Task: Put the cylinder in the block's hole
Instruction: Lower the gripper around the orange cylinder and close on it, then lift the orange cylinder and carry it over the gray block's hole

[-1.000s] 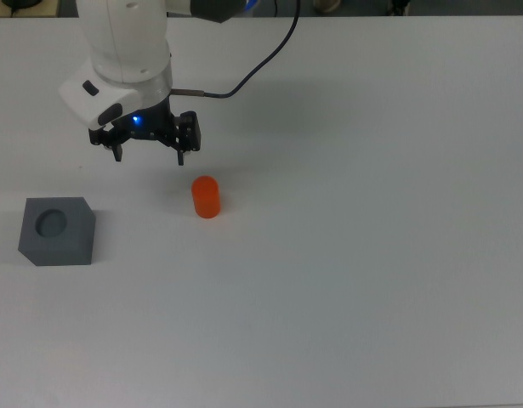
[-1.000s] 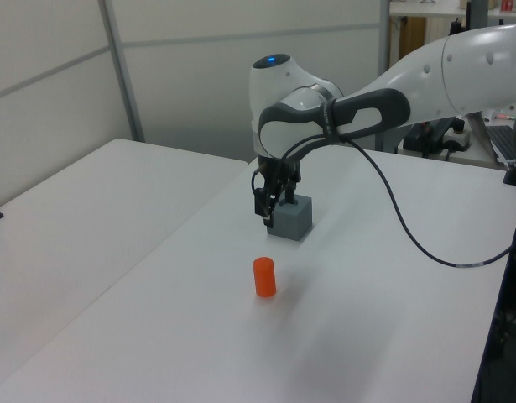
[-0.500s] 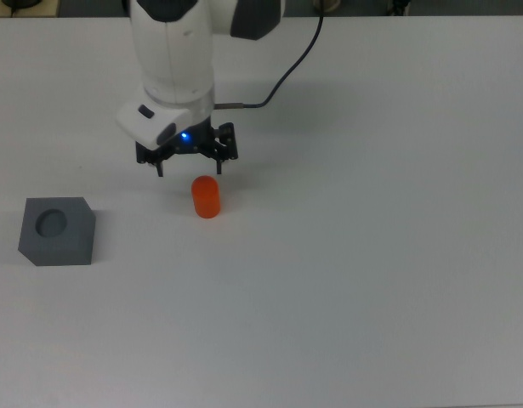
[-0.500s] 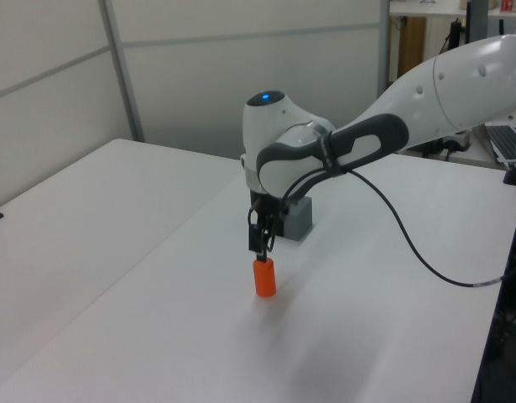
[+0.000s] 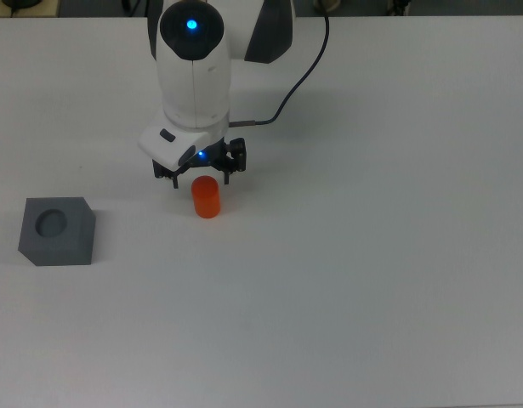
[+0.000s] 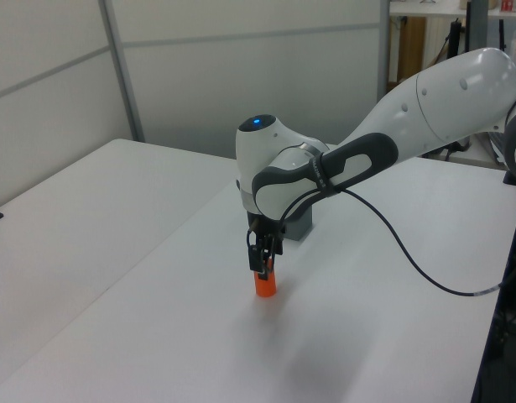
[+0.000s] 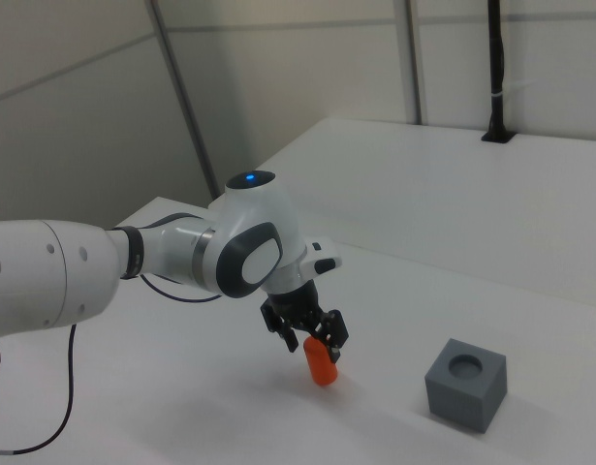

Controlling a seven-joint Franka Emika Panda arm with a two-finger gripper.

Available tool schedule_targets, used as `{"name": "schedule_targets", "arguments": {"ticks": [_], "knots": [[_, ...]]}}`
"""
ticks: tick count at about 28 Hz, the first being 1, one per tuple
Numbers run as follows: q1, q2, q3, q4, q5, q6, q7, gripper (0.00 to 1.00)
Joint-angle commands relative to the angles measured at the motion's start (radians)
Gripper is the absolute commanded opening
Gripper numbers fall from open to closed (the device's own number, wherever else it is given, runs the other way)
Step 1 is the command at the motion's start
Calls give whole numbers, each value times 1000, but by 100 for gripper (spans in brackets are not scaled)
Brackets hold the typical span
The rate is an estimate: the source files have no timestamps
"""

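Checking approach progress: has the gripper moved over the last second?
Yes. In the top view the gripper went right, away from the block, to the cylinder.

white arm bent at the wrist, reaching down toward the table, blue light glowing on the top joint. gripper (image 5: 201,175) (image 6: 263,267) (image 7: 310,340) pointed straight down, hanging low, black fingers (image 7: 334,330) spread apart, jaws standing wide. small blue light lit at the gripper's base in the top view. black cable trailing from the wrist.
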Motion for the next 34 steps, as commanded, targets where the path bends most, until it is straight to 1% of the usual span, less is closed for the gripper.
{"name": "schedule_targets", "arguments": {"ticks": [1,7,11,16,18,20,25,30,34], "knots": [[3,0,0,-2,-18,22,-2,51],[3,40,0,34,-17,37,-2,51],[3,52,5,36,-18,92,20,51],[3,66,9,38,-20,100,23,51],[3,66,9,39,-20,100,23,49],[2,68,9,39,-20,100,21,45],[2,64,9,45,-15,100,23,45],[-11,52,0,94,-1,85,25,44],[-31,41,-5,125,21,68,35,44]]}}
